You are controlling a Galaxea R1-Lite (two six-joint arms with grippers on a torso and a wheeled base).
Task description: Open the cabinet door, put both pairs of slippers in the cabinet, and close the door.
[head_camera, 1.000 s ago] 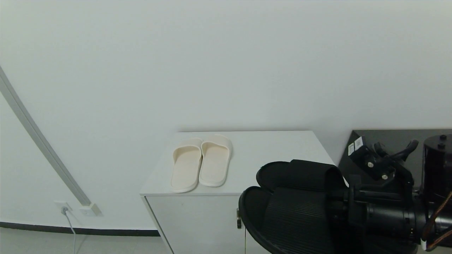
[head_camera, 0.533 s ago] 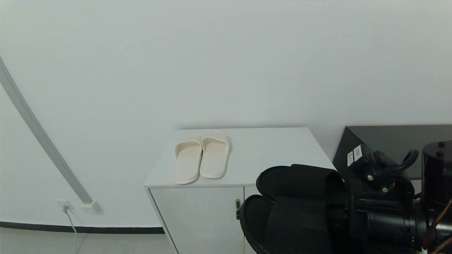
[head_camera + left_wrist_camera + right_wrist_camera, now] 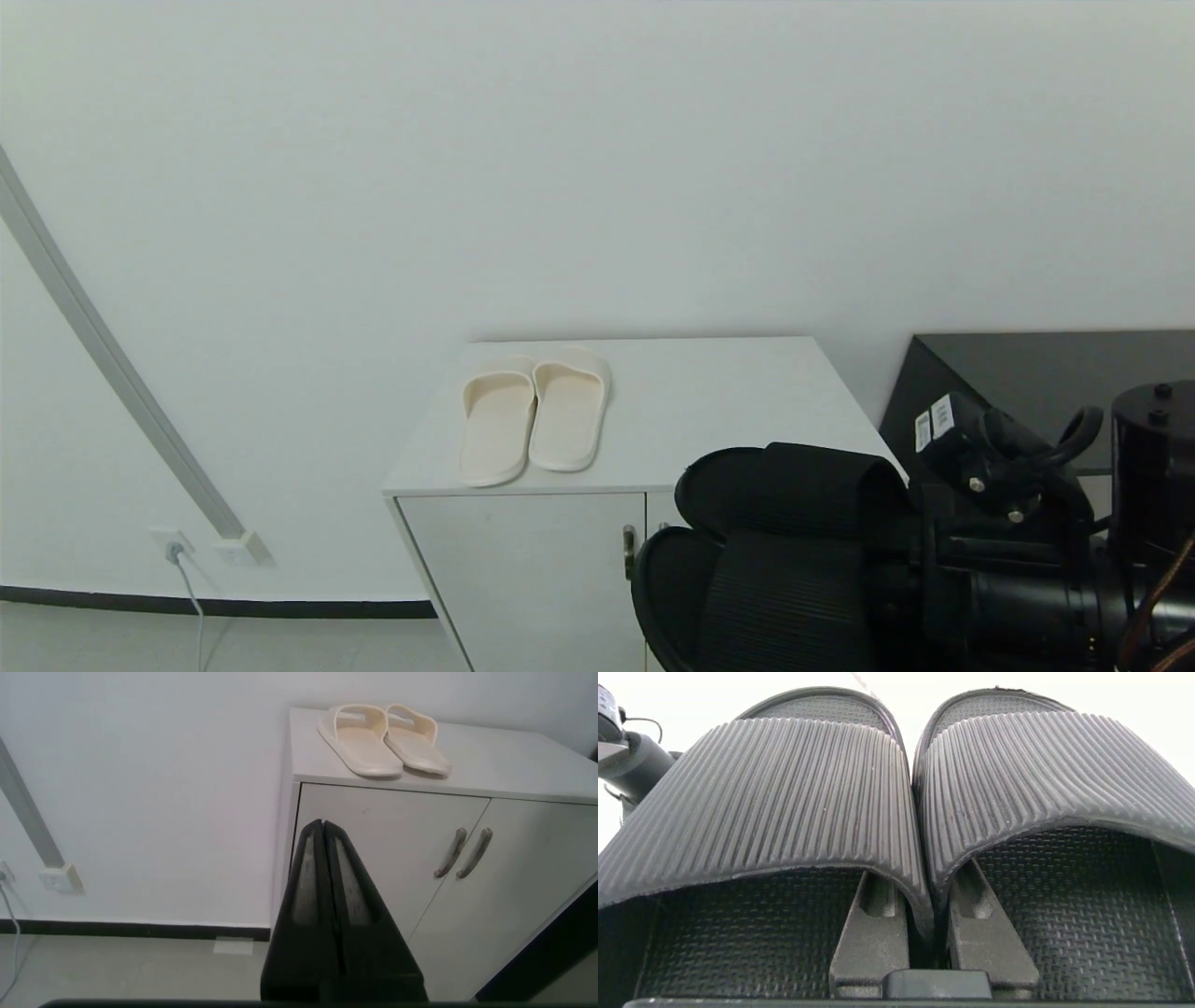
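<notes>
Two black ribbed slippers (image 3: 794,532) sit clamped in my right gripper (image 3: 920,896), arm level; cream slippers (image 3: 532,415) lie at ten o'clock atop the closed white cabinet (image 3: 728,392). My left gripper (image 3: 324,831) is pinched together.

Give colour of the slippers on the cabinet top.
Cream slippers, plain with no pattern; the left wrist view shows them best.

Slipper pair (image 3: 532,418) on cabinet top (image 3: 728,401), left side, other pair (image 3: 794,532) in right hand (image 3: 923,938)

Black arm (image 3: 1027,574) — silver screws (image 3: 976,484), white labels (image 3: 934,425).
</notes>
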